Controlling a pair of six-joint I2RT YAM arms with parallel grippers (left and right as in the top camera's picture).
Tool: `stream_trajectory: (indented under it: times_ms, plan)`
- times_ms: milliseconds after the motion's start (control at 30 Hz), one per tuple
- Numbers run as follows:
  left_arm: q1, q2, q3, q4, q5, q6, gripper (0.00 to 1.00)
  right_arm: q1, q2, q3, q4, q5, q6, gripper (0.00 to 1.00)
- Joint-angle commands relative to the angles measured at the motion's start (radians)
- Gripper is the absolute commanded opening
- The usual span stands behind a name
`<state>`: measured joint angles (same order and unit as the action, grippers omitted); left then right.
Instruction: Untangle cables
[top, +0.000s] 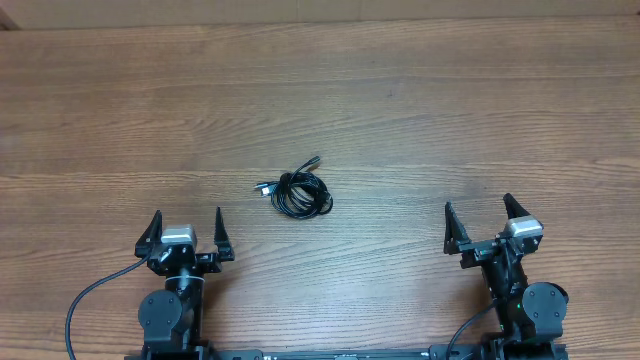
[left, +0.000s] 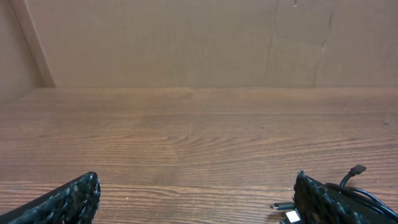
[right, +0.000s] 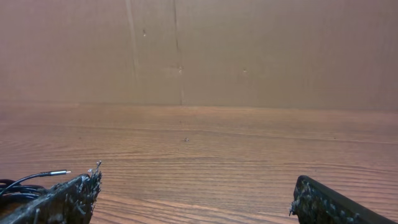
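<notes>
The cables (top: 297, 191) lie as one small black bundle with plug ends sticking out, on the wooden table near its middle. My left gripper (top: 187, 232) is open and empty, below and left of the bundle, apart from it. My right gripper (top: 480, 222) is open and empty, well to the right of it. In the left wrist view the cables' plugs (left: 353, 180) show at the lower right past my open left gripper (left: 196, 199). In the right wrist view a cable end (right: 37, 177) shows at the lower left beside my open right gripper (right: 196, 199).
The wooden table (top: 400, 110) stretches all round the bundle. A cardboard wall (left: 186, 43) stands along the far edge. Thick black arm wires (top: 85, 300) hang by the arm bases at the front edge.
</notes>
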<state>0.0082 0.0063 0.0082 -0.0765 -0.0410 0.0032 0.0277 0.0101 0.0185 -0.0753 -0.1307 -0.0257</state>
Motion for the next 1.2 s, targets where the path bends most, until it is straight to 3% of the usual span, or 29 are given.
stream_trajectory:
  times_ms: [0, 967, 1167]
  plan:
    - [-0.005, -0.002, -0.002, -0.001, 0.006, 0.012, 1.00, 0.006, -0.005, -0.011, 0.003, -0.002, 0.003, 1.00]
    - [-0.005, -0.002, -0.002, 0.011, -0.009, 0.017, 1.00, 0.005, -0.005, -0.011, 0.005, 0.002, 0.003, 1.00]
    - [-0.005, -0.002, -0.002, 0.005, 0.123, 0.007, 0.99, 0.005, -0.005, -0.011, 0.005, -0.003, 0.003, 1.00]
